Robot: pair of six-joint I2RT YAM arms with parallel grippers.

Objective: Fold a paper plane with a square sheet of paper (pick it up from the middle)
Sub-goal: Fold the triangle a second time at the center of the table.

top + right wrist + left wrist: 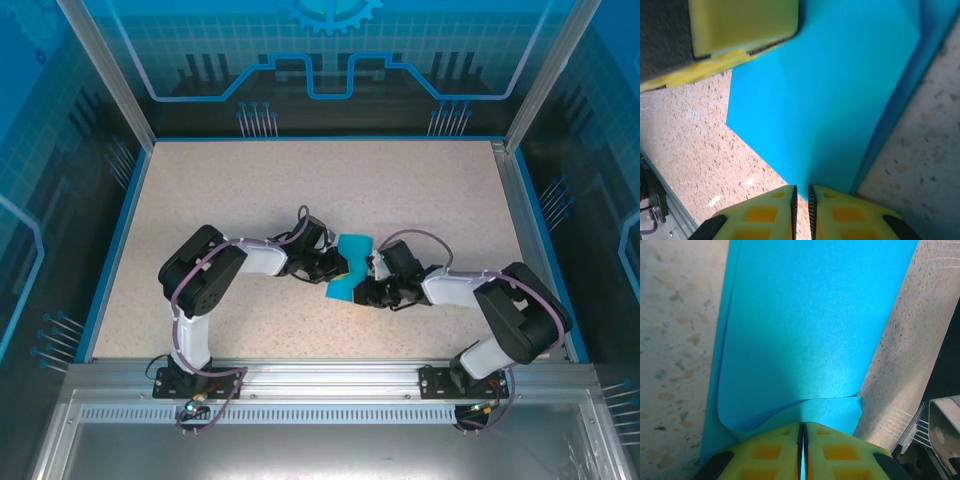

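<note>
- The sheet of paper (352,255) lies in the middle of the speckled worktop (200,180), right between the two arms.
- From overhead it looks like a narrow teal strip. Its long axis runs from the far side towards the arm bases, and the near end leans a little to the left.
- It is not a single flat layer. In the left wrist view a second layer peeks out along its left edge, and the near edge curls up in a soft lip.
- The left gripper (801,432) comes at the strip from the left. Its yellow pads are pressed together on the paper's edge, with only a thin blue line between them.
- The right gripper (801,192) comes in from the right, roughly opposite. Its pads are almost touching, and they hover at the paper where a slanted edge meets the thicker folded band.
- In the right wrist view one of the left gripper's yellow fingers (740,22) sits over the far corner of the sheet, so the two grippers are close across the paper.
</note>
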